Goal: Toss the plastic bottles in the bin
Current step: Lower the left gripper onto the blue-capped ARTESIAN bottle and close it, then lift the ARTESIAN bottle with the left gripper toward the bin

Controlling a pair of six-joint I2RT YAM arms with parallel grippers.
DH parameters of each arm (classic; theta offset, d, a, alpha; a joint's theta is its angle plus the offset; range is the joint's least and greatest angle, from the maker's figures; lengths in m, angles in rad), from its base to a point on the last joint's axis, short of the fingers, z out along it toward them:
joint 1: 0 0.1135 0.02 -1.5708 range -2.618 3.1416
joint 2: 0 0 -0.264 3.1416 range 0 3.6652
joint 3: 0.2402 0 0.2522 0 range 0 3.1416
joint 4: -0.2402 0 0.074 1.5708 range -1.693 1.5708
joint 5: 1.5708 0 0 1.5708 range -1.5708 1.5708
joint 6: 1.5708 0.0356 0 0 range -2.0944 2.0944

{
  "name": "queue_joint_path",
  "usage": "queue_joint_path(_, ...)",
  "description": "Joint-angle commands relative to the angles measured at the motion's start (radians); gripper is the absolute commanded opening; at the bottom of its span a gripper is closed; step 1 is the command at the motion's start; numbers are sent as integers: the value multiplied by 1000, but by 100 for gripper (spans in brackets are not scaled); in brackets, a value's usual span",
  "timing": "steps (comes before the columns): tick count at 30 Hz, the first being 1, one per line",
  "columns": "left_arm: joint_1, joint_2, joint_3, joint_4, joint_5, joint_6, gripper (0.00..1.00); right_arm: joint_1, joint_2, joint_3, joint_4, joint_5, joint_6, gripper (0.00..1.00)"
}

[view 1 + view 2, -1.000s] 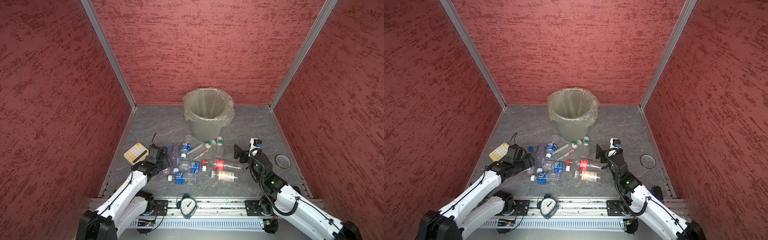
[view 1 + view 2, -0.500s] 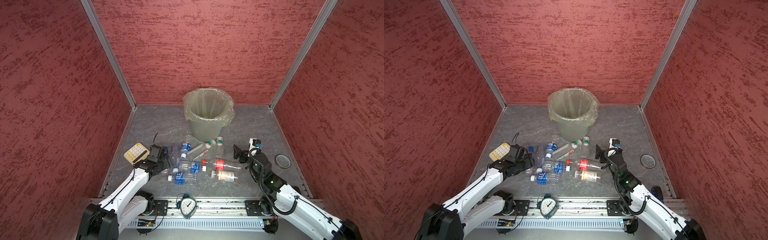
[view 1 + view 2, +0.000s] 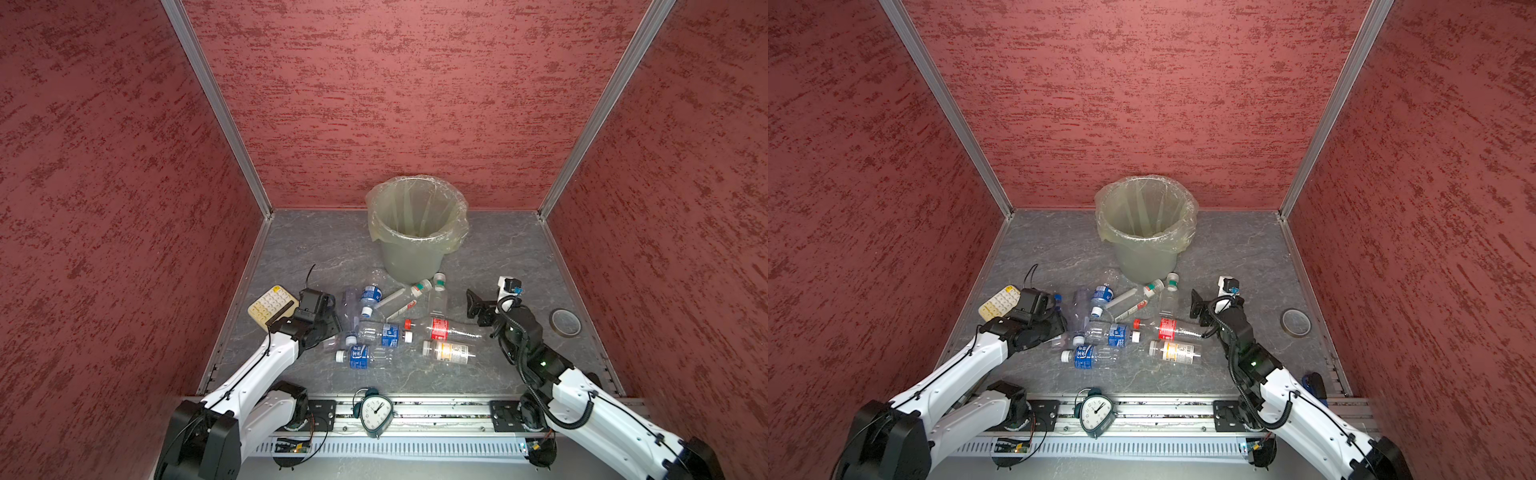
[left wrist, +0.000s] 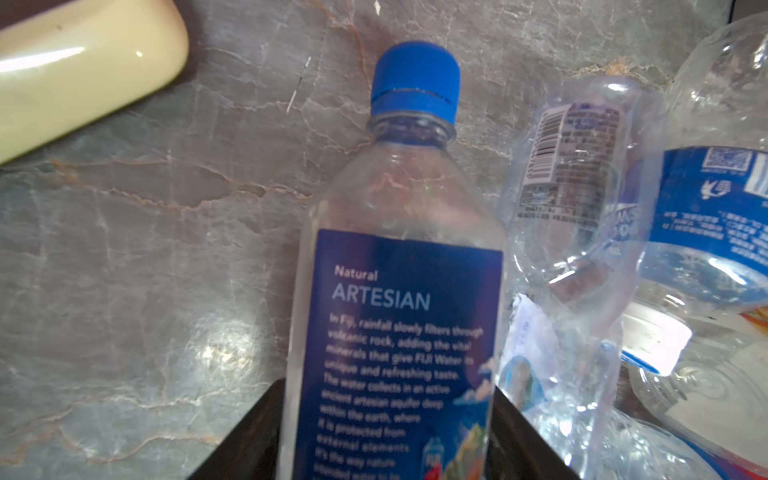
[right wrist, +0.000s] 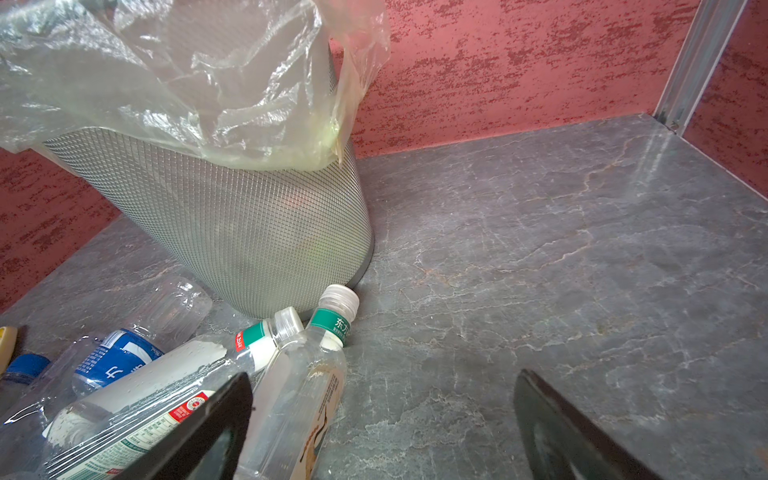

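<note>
Blue-capped bottle, mottled red walls

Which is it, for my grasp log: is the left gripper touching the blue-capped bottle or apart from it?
Touching. The left wrist view shows the blue-capped bottle between the fingers of the left gripper, each flush against its sides with no gap.

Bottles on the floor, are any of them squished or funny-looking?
Yes. The clear bottle lying right beside the blue-capped Fiji bottle is crumpled and dented. Another odd thing is a teal alarm clock, which is no bottle, sitting on the robot's front rail.
</note>
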Motion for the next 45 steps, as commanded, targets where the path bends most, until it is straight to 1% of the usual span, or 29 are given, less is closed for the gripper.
queue_joint_path(1,12,1,20,1,9,2,69,0,-2,3,28,-12,0,98)
queue_joint_path(7,12,-36,13,-8,-2,4,51,0,-4,2,28,-13,0,98)
queue_joint_path(9,11,-67,8,-16,-13,2,48,0,-4,3,28,-16,0,98)
queue_joint_path(14,2,-144,9,-49,-46,-5,48,0,-1,2,30,-22,-2,98)
queue_joint_path(22,-21,-218,27,-63,-71,0,48,0,-2,4,29,-23,-2,98)
queue_joint_path(30,-35,-325,47,-21,-22,66,47,0,1,5,31,-28,-2,98)
queue_joint_path(36,-65,-397,47,48,65,107,48,0,1,5,32,-28,-2,98)
queue_joint_path(45,-139,-490,60,91,82,128,49,1,2,6,32,-33,-3,99)
